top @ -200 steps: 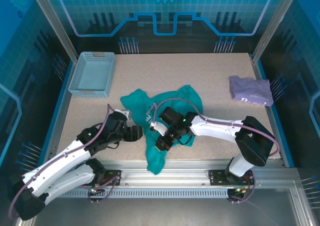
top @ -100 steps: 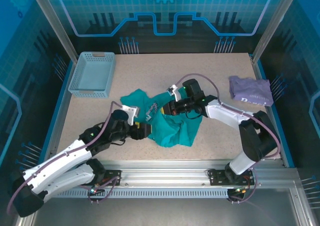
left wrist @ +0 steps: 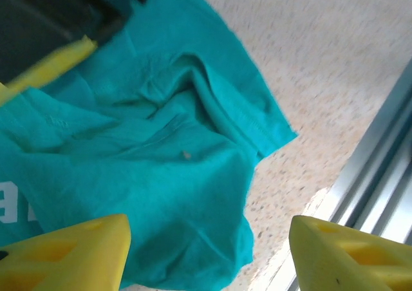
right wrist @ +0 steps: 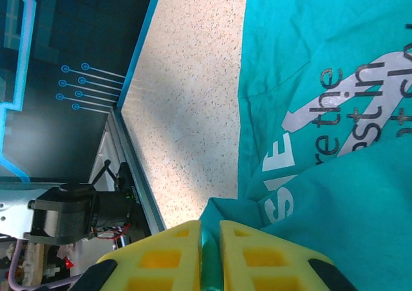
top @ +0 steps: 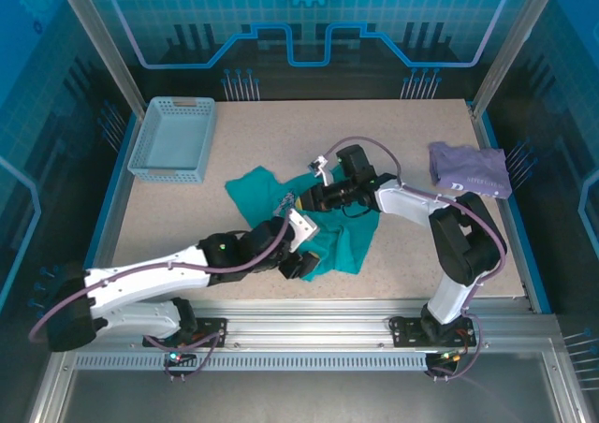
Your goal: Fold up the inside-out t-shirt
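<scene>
The inside-out t-shirt (top: 342,240) is a teal cloth lying bunched in the middle of the table, with pale printed lettering (right wrist: 347,98) on it. My right gripper (top: 301,200) sits at the shirt's left upper part. Its yellow fingers (right wrist: 177,252) are shut on a fold of teal cloth (right wrist: 210,246). My left gripper (top: 301,255) hovers open over the shirt's near edge (left wrist: 161,162). Its two yellow fingertips (left wrist: 71,252) stand wide apart with nothing between them. A yellow finger of the right gripper (left wrist: 58,62) shows at the top left of the left wrist view.
A light blue basket (top: 173,140) stands at the back left. A folded lavender garment (top: 470,170) lies at the right edge. The metal front rail (left wrist: 386,168) runs close to the shirt's near edge. The table's blue side border (right wrist: 138,65) lies beyond the right gripper.
The right gripper has carried the shirt's near part back from the front edge to the middle. The left arm has swung right, over the shirt's near edge.
</scene>
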### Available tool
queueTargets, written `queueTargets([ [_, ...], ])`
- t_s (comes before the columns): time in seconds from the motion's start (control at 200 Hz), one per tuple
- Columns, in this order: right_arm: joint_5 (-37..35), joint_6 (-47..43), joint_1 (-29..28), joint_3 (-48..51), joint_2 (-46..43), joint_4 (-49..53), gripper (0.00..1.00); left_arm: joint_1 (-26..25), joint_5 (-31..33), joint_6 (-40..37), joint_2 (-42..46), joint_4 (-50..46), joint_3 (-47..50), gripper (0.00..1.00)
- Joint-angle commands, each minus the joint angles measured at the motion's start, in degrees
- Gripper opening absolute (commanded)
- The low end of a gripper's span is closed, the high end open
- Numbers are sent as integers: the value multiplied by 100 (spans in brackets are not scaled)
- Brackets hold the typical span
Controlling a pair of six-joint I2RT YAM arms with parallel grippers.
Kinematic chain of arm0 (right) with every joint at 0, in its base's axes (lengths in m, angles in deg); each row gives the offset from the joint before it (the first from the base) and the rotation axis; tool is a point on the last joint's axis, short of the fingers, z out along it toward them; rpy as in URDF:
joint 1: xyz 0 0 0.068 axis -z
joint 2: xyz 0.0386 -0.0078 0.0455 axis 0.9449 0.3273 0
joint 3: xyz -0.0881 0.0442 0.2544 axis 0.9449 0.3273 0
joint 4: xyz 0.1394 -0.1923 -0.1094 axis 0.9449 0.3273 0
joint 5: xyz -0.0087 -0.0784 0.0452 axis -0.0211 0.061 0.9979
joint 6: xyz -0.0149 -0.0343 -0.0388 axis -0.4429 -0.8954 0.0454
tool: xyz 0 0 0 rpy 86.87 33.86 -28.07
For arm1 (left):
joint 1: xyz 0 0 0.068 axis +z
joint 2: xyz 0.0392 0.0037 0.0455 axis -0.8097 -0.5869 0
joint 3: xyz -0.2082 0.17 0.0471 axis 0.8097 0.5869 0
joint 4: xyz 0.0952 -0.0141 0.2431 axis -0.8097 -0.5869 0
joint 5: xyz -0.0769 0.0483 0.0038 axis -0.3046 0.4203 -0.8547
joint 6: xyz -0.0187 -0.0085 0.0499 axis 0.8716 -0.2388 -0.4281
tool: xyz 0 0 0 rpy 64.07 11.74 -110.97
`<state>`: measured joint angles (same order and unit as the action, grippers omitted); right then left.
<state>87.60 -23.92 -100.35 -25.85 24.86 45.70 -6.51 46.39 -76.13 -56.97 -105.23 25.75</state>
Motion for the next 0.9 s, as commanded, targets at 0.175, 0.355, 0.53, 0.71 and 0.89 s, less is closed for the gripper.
queueTargets([
  [0.175, 46, -428, 122, -202, 95, 471, 15, -218, 23, -298, -594, 508, 201, 65],
  [0.355, -57, -659, 202, -129, -31, 703, 17, -541, 159, -223, -625, 761, 451, 62],
  [0.53, -76, -720, 239, -58, -122, 772, 19, -551, 303, -390, -978, 978, 584, 56],
  [0.71, -200, -848, 247, -11, -276, 951, 22, -392, 828, -434, -949, 925, 771, 18],
  [0.89, -391, -1017, 284, 34, -545, 1174, 25, 266, 687, -26, 163, 643, 1380, 0],
])
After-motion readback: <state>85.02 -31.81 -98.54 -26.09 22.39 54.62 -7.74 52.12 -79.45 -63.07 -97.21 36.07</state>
